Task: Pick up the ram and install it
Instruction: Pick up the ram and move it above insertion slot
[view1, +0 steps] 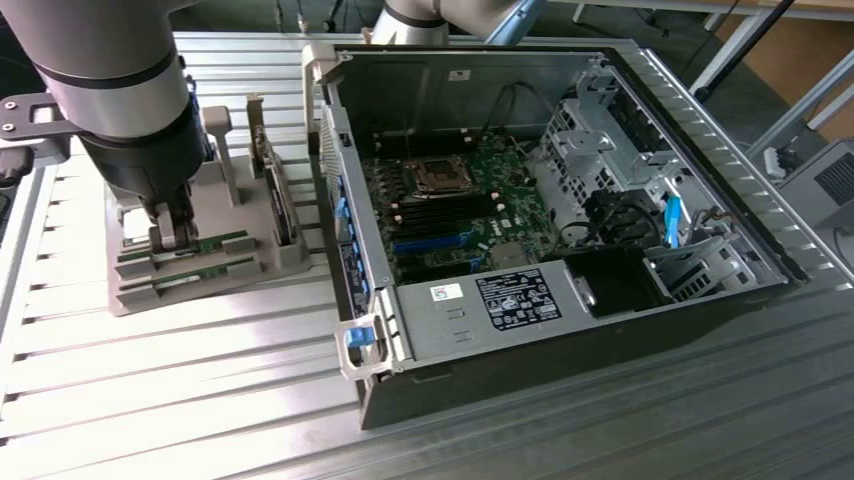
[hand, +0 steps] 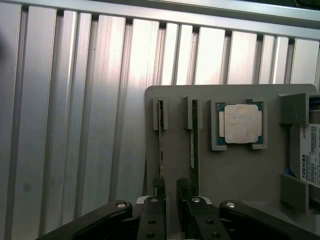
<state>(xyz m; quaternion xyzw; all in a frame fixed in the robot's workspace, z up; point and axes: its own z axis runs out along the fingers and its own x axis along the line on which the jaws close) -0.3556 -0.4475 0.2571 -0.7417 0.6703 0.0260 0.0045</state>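
— Ribbed aluminium table (hand: 75, 125) all the way across, with an open computer case (view1: 534, 370) lying on it. Where is the ram?

— It's in the grey holder (hand: 235, 175), which sits just beside the case on the exterior view's left. The ram (hand: 194, 145) stands on edge in a slot there, a thin green strip with a white label along it. A second stick (hand: 161, 145) stands in the neighbouring slot, parallel and a little apart.

— And the gripper?

— The gripper (view1: 174, 240) is down over that holder, at the end of the thick grey arm (view1: 114, 90). From the wrist, its black fingers (hand: 159, 192) hang right above the near ends of the two sticks.

— Has it got hold of one?

— No. The jaws stand apart with a gap between them, and nothing is clamped in it. I can't tell which stick that gap lines up with.

— What else is in the holder?

— A square silver CPU chip (hand: 242, 124) lies flat in its own pocket next to the sticks. A hard drive (hand: 310, 157) with a white label sits at the far edge.

— And the case?

— Its side is off. The green motherboard (view1: 454, 210) lies flat inside, with a row of black and blue slots (view1: 430, 230) showing near its middle.
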